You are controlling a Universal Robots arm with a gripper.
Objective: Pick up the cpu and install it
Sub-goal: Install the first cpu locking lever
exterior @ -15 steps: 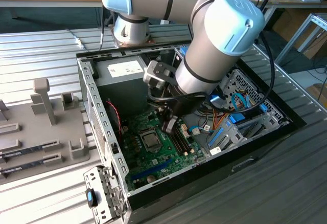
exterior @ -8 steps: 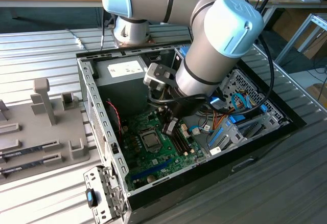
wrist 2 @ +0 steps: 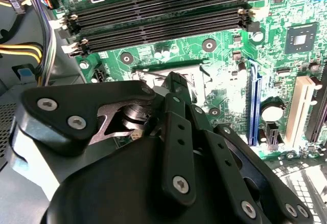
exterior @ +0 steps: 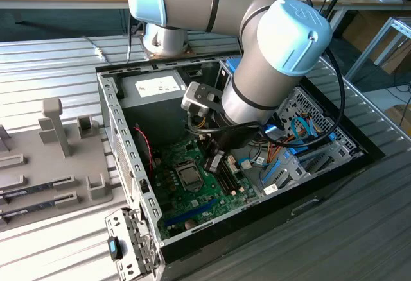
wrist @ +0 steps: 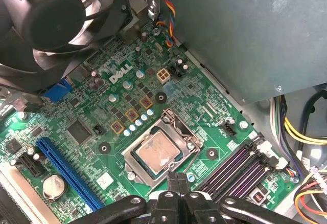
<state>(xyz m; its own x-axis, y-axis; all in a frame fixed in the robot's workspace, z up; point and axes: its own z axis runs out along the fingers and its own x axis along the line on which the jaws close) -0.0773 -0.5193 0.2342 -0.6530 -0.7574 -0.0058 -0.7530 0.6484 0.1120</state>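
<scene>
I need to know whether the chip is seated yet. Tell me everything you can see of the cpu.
The cpu is a small flat square with a dull metal top, smudged with pale residue. In the first wrist view it lies level inside the socket on the green motherboard, with the hinged metal frame down around its edges. The gripper hangs just beside the socket and does not hold it. In the exterior view it sits mid-board inside the open computer case.

Open computer case [exterior: 122, 133] sits on the slatted table [exterior: 51, 63]; inside it, green motherboard [wrist: 102, 116], black fan [wrist: 56, 19], grey power-supply box [exterior: 154, 87]; grey fixture [exterior: 58, 146] beside the case.
</scene>
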